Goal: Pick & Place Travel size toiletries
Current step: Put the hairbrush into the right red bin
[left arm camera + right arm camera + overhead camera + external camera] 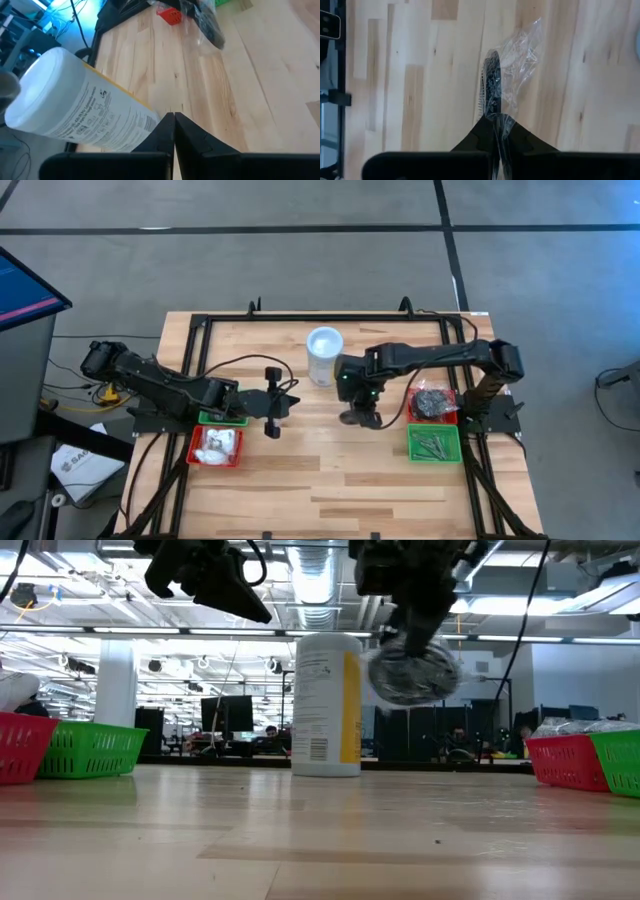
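Observation:
My right gripper [360,418] hangs over the middle of the table, shut on one of the travel size toiletries: a dark round piece in a crinkled clear wrapper [412,675]. A tall white canister [324,355] with a yellow label stands on its base just beyond it. My left gripper [272,406] is shut and holds nothing; it is raised over the table to the canister's near left and points toward the table's right. More toiletries lie in the trays: dark pieces in the red tray [435,402], silvery tubes in the green tray [434,443], white packets in the left red tray [215,446]. My right gripper pinches the clear wrapper's top [499,120] between its two fingers, which come steeply from above. The plastic runs up between the fingers. The wrapped dark piece [492,82] hangs below the fingertips, clear of the table.
A second green tray [222,418] sits partly under my left arm. The black frame rails [330,320] run along the table's far edge and sides. Bare wood [320,480] lies between the tray pairs toward the near edge.

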`<state>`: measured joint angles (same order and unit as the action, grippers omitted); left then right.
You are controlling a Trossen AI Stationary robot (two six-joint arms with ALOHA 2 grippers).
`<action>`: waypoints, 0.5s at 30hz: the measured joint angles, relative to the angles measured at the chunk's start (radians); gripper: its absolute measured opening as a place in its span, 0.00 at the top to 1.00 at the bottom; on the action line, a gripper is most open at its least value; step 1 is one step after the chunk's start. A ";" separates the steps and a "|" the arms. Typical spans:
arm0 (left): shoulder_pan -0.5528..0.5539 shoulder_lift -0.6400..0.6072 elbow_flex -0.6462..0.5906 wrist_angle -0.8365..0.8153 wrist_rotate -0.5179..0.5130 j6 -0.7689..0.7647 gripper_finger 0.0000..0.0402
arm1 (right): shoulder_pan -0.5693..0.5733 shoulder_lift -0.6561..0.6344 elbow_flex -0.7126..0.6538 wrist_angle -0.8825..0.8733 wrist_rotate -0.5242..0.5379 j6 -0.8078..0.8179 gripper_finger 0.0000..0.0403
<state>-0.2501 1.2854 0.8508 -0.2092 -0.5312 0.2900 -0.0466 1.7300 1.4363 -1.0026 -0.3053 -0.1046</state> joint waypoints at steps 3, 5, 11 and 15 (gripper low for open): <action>0.000 0.000 -0.009 0.002 0.000 -0.011 0.99 | -0.003 -0.007 0.001 -0.048 0.008 0.015 1.00; 0.000 0.000 -0.020 0.001 0.001 -0.011 0.99 | -0.004 -0.012 -0.001 -0.096 0.036 0.029 1.00; -0.006 0.000 -0.049 0.002 0.002 -0.042 0.99 | -0.014 -0.040 -0.003 -0.190 0.069 0.074 1.00; -0.007 0.000 -0.074 0.003 0.004 -0.071 0.99 | -0.021 -0.079 -0.021 -0.226 0.083 0.100 1.00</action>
<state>-0.2573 1.2854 0.7768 -0.2062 -0.5270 0.2193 -0.0672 1.6512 1.4152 -1.2286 -0.2218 -0.0049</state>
